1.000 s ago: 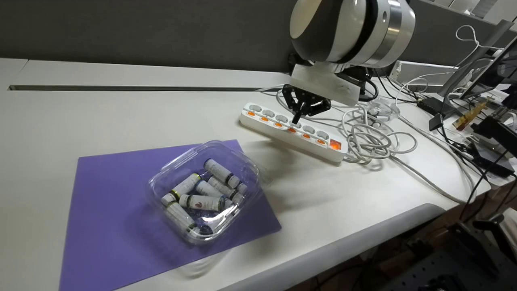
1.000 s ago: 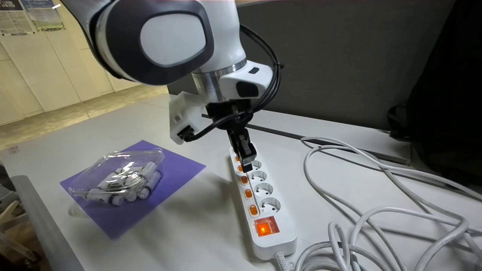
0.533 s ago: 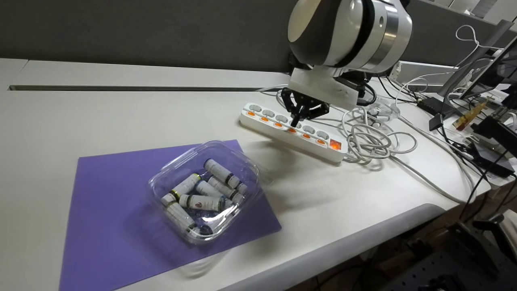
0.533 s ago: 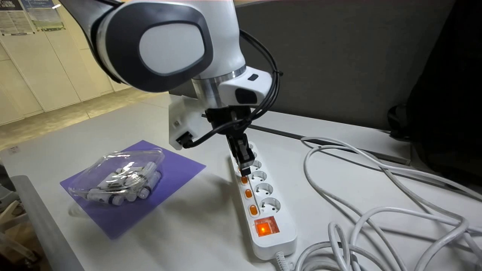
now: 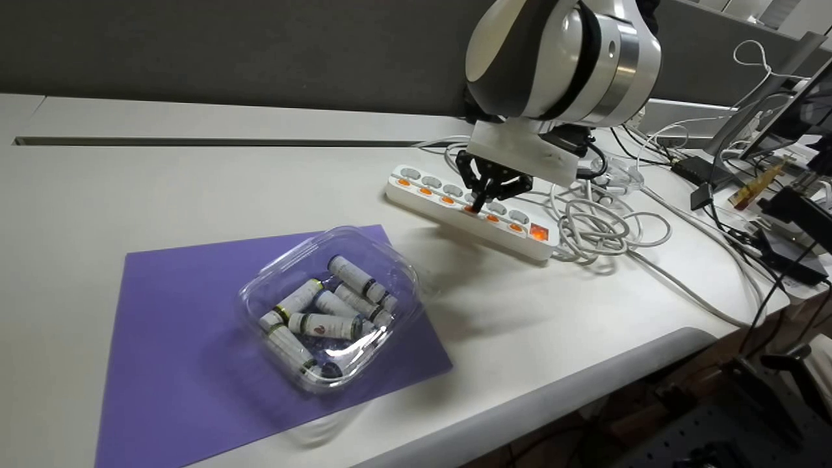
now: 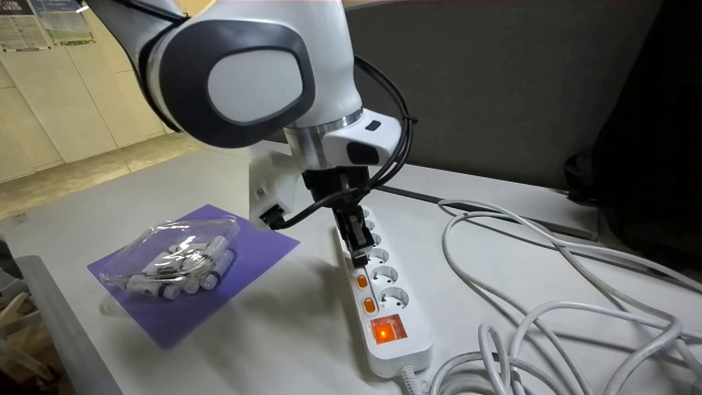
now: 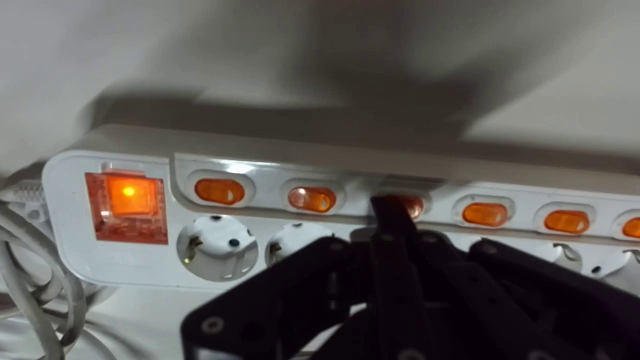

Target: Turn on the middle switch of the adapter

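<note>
The adapter, a long white power strip, lies on the white table; it also shows in an exterior view and the wrist view. Its large end switch glows orange. The middle switch, third small one from that glowing switch, is partly covered by my fingertips and looks darker than its neighbours. My gripper is shut with nothing between its fingers. It points down at that switch in both exterior views. Whether the tips press it, I cannot tell.
Like orange switches sit close on both sides of my fingertips, with sockets alongside. Coiled white cords lie by the strip's cord end. A clear tray of cylinders stands on a purple sheet.
My gripper has moved down, and its shut fingertips have come from above the strip's sockets to the middle switch. The strip and tray show no clear shift.
</note>
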`<state>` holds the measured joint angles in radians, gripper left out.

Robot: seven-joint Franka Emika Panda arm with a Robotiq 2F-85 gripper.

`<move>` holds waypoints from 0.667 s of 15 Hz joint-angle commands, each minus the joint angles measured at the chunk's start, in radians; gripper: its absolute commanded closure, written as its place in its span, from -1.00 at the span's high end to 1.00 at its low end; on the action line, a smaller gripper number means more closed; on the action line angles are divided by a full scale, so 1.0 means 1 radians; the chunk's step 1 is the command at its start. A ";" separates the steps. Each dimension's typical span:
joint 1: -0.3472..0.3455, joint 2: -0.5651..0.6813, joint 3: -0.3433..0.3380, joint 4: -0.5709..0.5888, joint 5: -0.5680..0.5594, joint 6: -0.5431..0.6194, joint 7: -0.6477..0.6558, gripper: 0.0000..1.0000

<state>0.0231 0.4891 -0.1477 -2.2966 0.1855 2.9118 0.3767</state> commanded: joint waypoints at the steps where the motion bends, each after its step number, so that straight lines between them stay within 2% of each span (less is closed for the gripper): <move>1: -0.040 -0.010 0.057 -0.005 0.038 0.017 -0.045 -1.00; 5: -0.055 -0.007 0.081 -0.003 0.047 0.026 -0.078 -1.00; 10: -0.047 0.012 0.061 0.012 0.038 -0.003 -0.072 -1.00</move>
<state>-0.0192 0.4891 -0.0838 -2.2964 0.2168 2.9332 0.3045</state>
